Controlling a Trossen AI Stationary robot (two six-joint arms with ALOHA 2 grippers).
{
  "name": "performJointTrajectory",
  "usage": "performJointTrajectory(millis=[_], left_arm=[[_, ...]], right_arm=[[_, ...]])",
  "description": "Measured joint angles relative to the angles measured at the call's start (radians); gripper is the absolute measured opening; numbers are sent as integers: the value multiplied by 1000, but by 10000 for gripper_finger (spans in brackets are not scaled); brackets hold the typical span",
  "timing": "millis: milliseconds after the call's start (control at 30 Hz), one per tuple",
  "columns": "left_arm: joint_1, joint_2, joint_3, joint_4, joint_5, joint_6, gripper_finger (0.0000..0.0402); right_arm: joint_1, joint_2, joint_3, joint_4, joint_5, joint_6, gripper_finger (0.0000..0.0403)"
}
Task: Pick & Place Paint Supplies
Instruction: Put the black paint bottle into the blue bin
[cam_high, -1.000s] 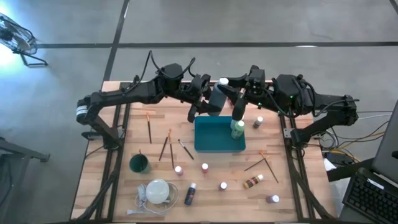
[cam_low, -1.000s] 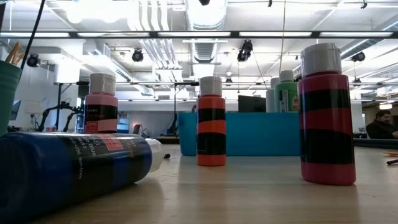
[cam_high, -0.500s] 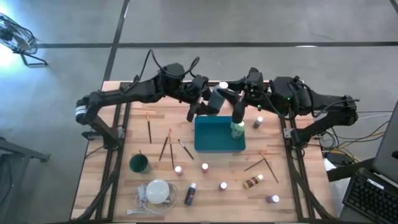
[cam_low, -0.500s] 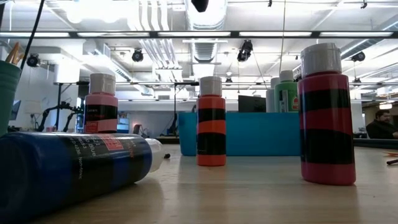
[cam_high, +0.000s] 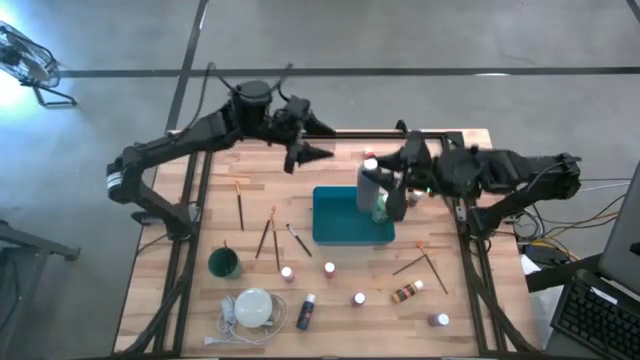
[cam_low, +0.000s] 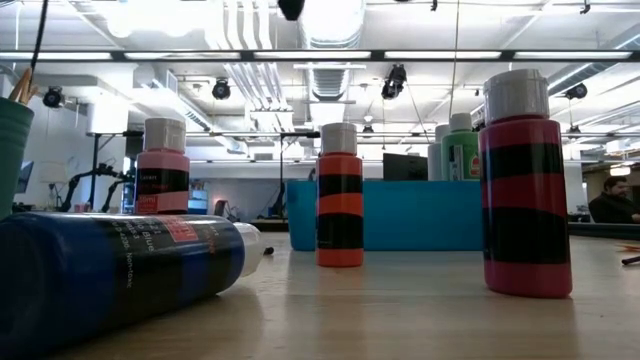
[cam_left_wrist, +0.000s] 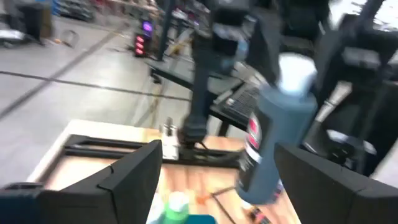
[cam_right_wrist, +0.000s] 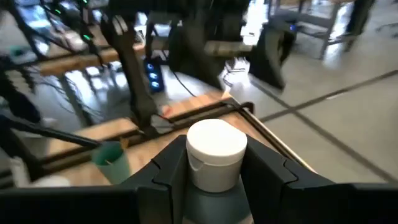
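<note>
A grey-blue paint bottle (cam_high: 370, 186) with a white cap (cam_right_wrist: 216, 148) hangs above the right part of the teal tray (cam_high: 335, 235), with my right gripper (cam_high: 380, 190) shut on it. A green bottle (cam_high: 381, 210) stands in the tray's right end, just beneath. My left gripper (cam_high: 308, 156) is open and empty over the table's far edge, left of the tray. In the left wrist view its fingers (cam_left_wrist: 134, 177) stand wide apart and the held bottle (cam_left_wrist: 273, 146) shows beyond them. My right gripper pinches the bottle's upper body (cam_right_wrist: 214, 204), just below the cap, between its two fingers (cam_right_wrist: 166, 171). The fingers reach in from the table's right side, slanting a little down. The bottle stands nearly upright, cap up, lifted clear above the tray.
Small bottles stand or lie on the near half of the table (cam_high: 329, 268) (cam_high: 306, 312) (cam_high: 407, 292) (cam_high: 438, 320), and one stands right of the tray (cam_high: 415, 197). Brushes lie left (cam_high: 268, 235) and right (cam_high: 425, 262) of the tray. A teal cup (cam_high: 223, 263) and a white disc (cam_high: 254, 307) sit near left.
My left gripper has opened, let go of the grey-blue bottle and drawn back toward the table's far left. My right gripper has kept hold of the bottle and carried it toward the near edge and slightly right, over the tray's right part.
</note>
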Motion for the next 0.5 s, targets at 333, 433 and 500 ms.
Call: performJointTrajectory(millis=[333,433,500], left_arm=[[92,-40,-3,-18,-30,-8,311],[94,-38,-3,-19,-33,-6,310],[94,-38,-3,-19,-35,-6,310]], right_arm=[[293,5,-182,-42,550,233,113],[331,5,-257,-50,620,341,113],[346,1,-303,-56,643,416,113]])
